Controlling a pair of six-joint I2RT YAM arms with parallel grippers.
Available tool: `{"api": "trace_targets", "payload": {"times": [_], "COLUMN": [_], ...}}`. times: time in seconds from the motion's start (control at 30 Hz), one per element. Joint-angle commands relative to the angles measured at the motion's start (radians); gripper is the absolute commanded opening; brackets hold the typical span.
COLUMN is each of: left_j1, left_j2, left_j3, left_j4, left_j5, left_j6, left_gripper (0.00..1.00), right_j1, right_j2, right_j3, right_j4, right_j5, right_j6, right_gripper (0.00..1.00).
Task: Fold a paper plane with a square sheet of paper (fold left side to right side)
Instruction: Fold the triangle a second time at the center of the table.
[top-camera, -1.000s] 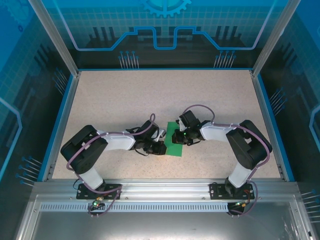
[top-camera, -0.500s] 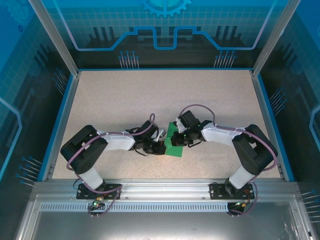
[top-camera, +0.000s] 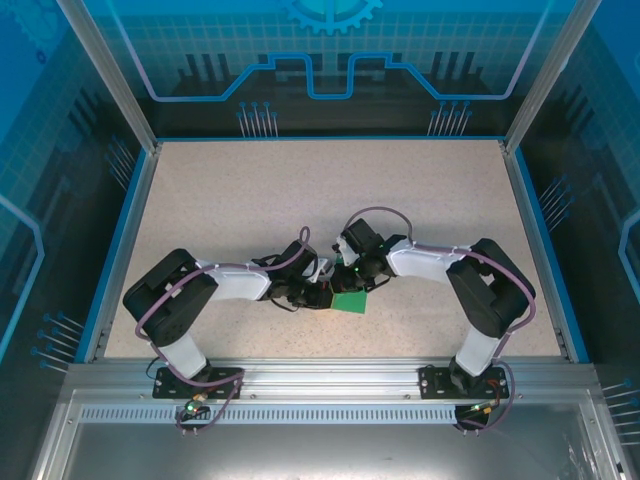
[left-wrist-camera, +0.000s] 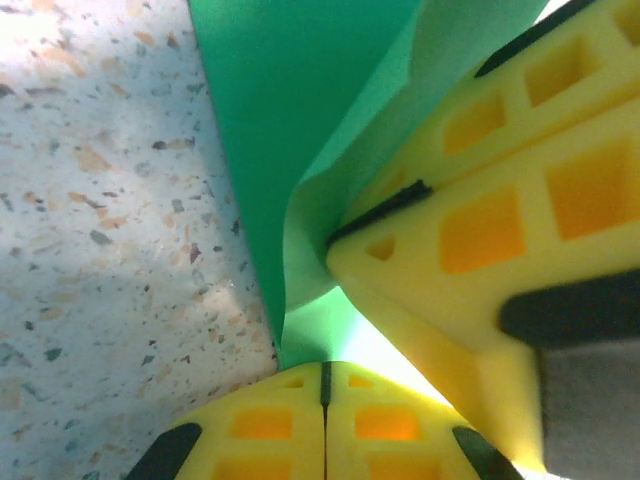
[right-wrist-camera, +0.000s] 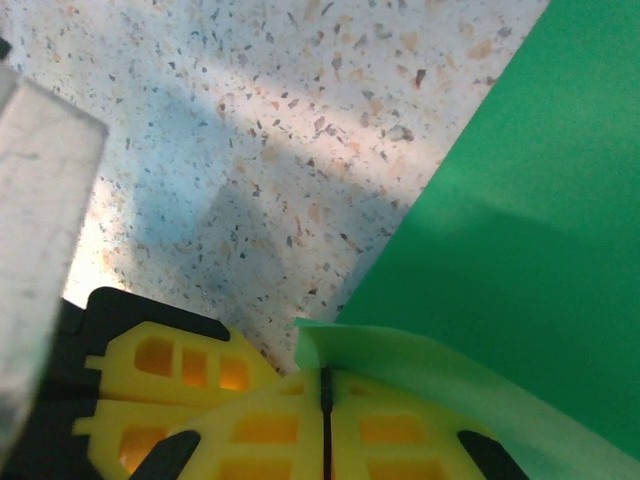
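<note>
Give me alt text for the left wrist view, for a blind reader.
The left tool, yellow fingers shut, pinches the near end of a lifted green paper sheet. The right tool grips the sheet's edge from the right, over the speckled table.

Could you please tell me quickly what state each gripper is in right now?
Left gripper: closed, pinching the square sheet of paper at its edge.
Right gripper: closed, pinching a lifted edge of the same sheet.

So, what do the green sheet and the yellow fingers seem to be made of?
Square sheet of paper: apparently thin matte paper; it curls softly and light glows through its lifted edge. Fingers: probably moulded plastic, matte yellow, with gridded pockets.
</note>
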Motion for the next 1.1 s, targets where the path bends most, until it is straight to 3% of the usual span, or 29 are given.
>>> {"api": "trace_targets", "payload": {"times": [0.0,1.07], "left_j1": [0.001,-0.001], "left_j2": [0.062,0.081], "left_j3": [-0.013,-0.013], "left_j4": [-0.061,-0.092], "left_j5": [-0.071,-0.097], "left_j6": [0.002,-0.002], "left_gripper": [0.06,0.05], "right_j1": [0.024,-0.057], "right_j2": [0.028,-0.057], "right_j3": [0.001,-0.108], "right_j4": [-0.056,-0.076], "right_j5": [0.016,0.027], "right_j6": [-0.021,-0.055], "right_gripper": [0.08,0.08]}}
